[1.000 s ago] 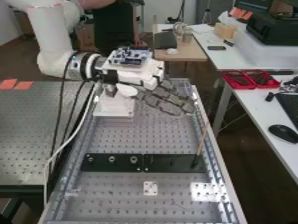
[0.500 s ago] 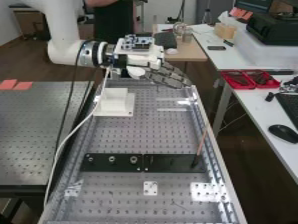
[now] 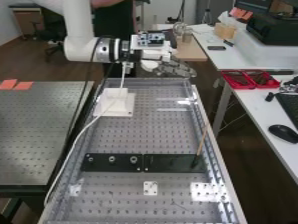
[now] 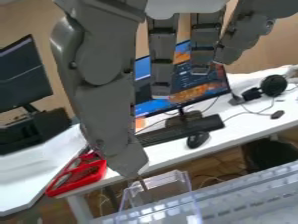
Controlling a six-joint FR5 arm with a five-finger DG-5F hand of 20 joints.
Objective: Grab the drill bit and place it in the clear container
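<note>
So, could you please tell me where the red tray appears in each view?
High view: the red tray is at the right, on the white desk.
Wrist view: the red tray shows on that desk, pictured beside the hand.
Shared landmark: the computer mouse, on the same desk.

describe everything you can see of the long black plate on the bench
The plate is a flat, narrow, dark strip, metal or plastic by its look, made of two sections meeting end to end. It lies crosswise on the perforated bench. In the high view, its left section carries three round silvery fittings in a row. Near the right section's outer end stands a thin orange-brown rod, leaning slightly right.
</note>
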